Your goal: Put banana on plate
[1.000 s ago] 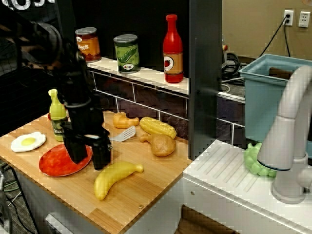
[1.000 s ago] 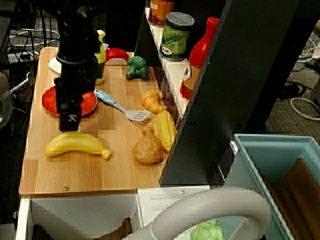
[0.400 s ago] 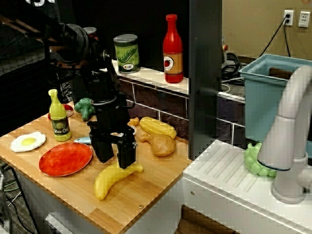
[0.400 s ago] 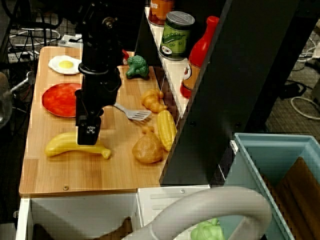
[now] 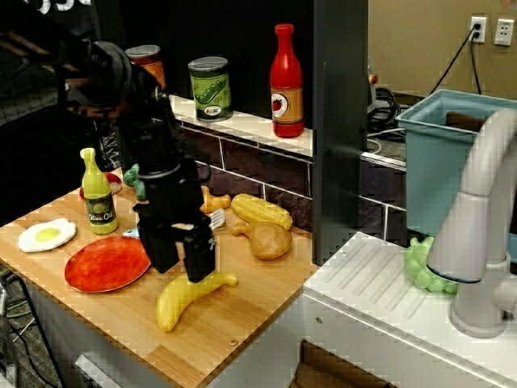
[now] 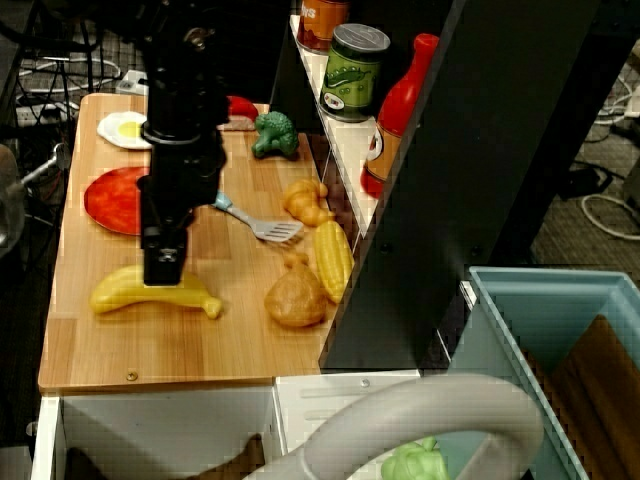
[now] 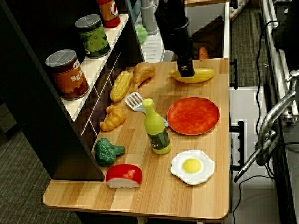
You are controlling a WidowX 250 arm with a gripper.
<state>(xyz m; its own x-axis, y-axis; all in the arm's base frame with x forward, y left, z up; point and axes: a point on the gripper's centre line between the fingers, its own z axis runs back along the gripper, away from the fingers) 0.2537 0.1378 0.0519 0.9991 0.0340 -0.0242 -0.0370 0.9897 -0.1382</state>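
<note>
Bare desk (image 7: 219, 154) lay open between the banana (image 7: 198, 75) and the plate (image 7: 193, 115). The olive oil bottle (image 7: 156, 127) and spatula (image 7: 136, 101) stood just beside the plate's shelf-side edge.

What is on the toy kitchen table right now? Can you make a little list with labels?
banana: lying on the wooden counter, not on the plate
plate: red-orange, nothing on it
gripper: right above the banana's middle; cannot tell if it grips
spatula: beside the plate
corn cob: by the back wall, next to a chicken drumstick
fried egg: past the plate, by the olive oil bottle
</note>
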